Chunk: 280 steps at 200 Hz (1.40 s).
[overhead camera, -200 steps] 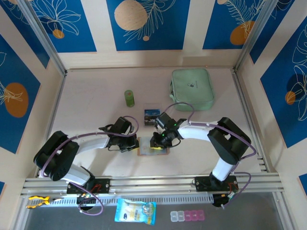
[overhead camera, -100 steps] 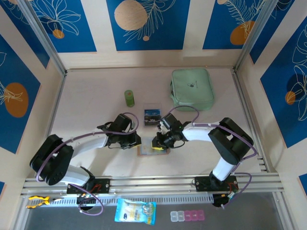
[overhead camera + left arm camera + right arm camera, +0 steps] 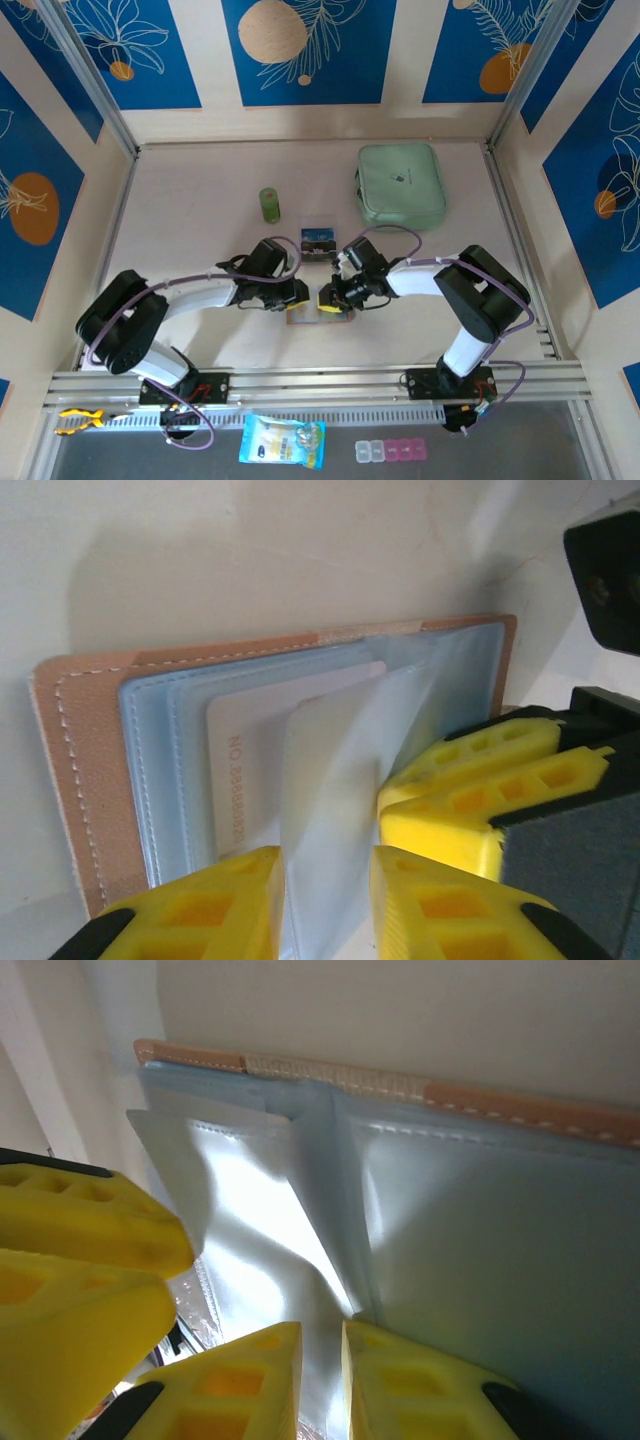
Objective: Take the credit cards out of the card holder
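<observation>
The card holder (image 3: 305,316) lies open near the table's front, with a tan stitched edge (image 3: 70,770) and pale blue-grey pockets. A pale credit card (image 3: 245,760) with a printed number sits in a pocket. A blue and a black credit card (image 3: 318,242) lie on the table just behind the holder. My left gripper (image 3: 296,294) (image 3: 328,880) is open, and a clear sleeve leaf (image 3: 330,770) stands in the gap between its fingers. My right gripper (image 3: 326,299) (image 3: 322,1345) faces it from the right, its jaws nearly together on a raised clear leaf (image 3: 250,1220) of the holder (image 3: 520,1110).
A mint-green zip pouch (image 3: 401,186) lies at the back right. A small green cylinder (image 3: 269,205) stands behind the left arm. Metal rails (image 3: 320,380) run along the near edge, with a packet (image 3: 283,441) and pill boxes (image 3: 390,451) beyond them.
My left gripper has moved right, up to the holder, and its jaws have parted. The right gripper has turned slightly and stays pinched on the leaf.
</observation>
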Motion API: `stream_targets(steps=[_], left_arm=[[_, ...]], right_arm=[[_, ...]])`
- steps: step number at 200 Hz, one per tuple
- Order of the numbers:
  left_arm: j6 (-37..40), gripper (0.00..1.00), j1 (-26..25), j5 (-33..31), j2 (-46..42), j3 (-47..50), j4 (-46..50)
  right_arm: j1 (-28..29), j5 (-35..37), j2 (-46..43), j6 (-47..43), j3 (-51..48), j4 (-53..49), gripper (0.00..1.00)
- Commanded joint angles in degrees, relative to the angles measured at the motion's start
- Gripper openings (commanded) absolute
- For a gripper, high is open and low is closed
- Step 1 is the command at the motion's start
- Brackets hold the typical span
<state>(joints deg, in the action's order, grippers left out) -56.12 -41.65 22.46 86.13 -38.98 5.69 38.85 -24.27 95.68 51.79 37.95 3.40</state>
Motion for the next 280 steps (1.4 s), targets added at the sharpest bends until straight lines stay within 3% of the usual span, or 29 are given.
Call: stream_targets(steps=[1,84,211,280], left_arm=[[-1.0,0.28,-0.5,0.6,1.2,-1.2,-0.9],[-0.8,0.26,-0.7,0.0,2.4,-1.8,0.5],[0.0,0.33,-0.7,-4.0,0.6,-2.7,5.3],[-1.8,0.23,-0.7,0.5,3.0,-2.1,-0.1]], right_arm=[[-0.5,0.5,1.6,1.2,-2.2,-0.4,0.2],[-0.7,0.5,1.3,1.3,-3.3,0.0,0.2],[-0.9,0.8,1.4,1.2,-3.2,-0.4,0.13],[-0.8,0.4,0.6,1.4,-3.3,-0.5,0.13]])
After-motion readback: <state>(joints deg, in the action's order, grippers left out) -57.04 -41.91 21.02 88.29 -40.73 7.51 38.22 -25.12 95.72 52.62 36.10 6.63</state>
